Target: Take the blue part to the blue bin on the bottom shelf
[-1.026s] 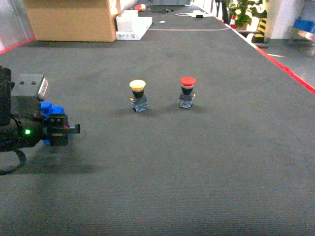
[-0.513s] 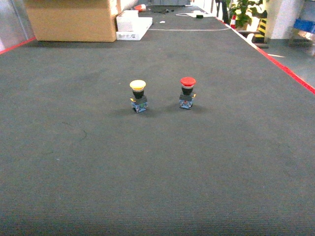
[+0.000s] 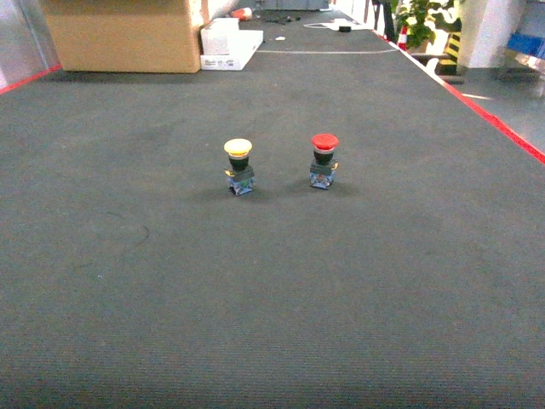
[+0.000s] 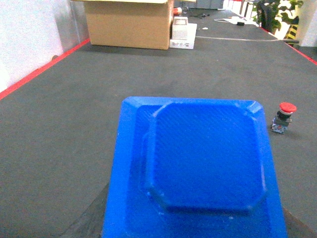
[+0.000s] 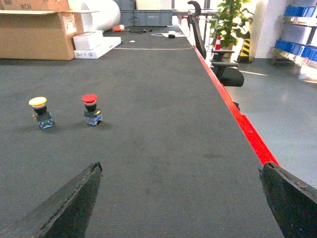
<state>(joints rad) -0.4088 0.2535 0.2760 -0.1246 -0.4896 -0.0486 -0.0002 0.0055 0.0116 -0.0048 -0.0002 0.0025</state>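
The blue part (image 4: 205, 158) fills the lower half of the left wrist view, close to the lens and lifted above the dark mat. My left gripper (image 4: 190, 230) is shut on it; only dark fingers show at its lower left and right edges. My right gripper (image 5: 181, 166) hangs open over bare mat, with nothing between its fingers. Neither gripper appears in the head view. Blue bins on a shelf are in view at the top right of the head and right wrist views.
A yellow-capped button (image 3: 239, 165) and a red-capped button (image 3: 324, 158) stand upright mid-mat. A cardboard box (image 3: 123, 34) and white boxes (image 3: 228, 44) sit at the far end. A red line (image 5: 237, 116) edges the mat on the right, an office chair (image 5: 220, 67) beyond it.
Earlier my left gripper held the blue part at the head view's left edge. It has since left that view. The two buttons have not moved.
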